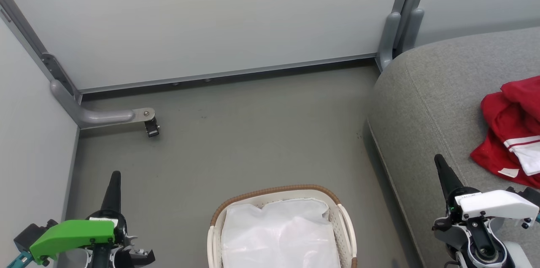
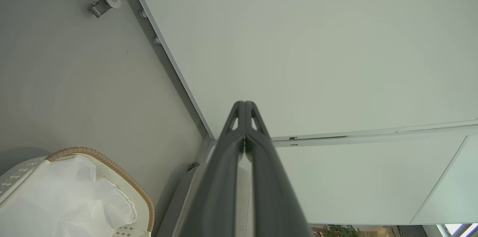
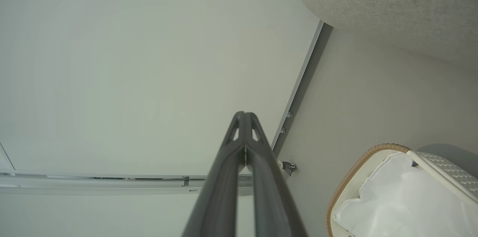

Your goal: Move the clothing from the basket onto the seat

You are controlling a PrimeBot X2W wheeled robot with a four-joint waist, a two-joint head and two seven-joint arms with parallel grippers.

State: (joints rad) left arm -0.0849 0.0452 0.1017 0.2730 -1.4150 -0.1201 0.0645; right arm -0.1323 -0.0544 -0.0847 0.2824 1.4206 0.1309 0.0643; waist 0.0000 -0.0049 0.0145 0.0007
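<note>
Right end effector (image 1: 439, 160) closed, empty, near clothing (image 1: 508, 124) on seat (image 1: 430, 103).

Bare corner, softly and evenly lit.
A smooth grey-green floor (image 1: 253, 133) meets a pale grey-white partition panel (image 1: 211, 19) at the far side; a curved grey metal foot bracket (image 1: 105, 115) sits far left, twin grey metal posts (image 1: 389, 36) far right.

Left gripper (image 1: 114, 179) and right gripper (image 1: 439, 162) both closed, empty, fingers pointing forward.
</note>
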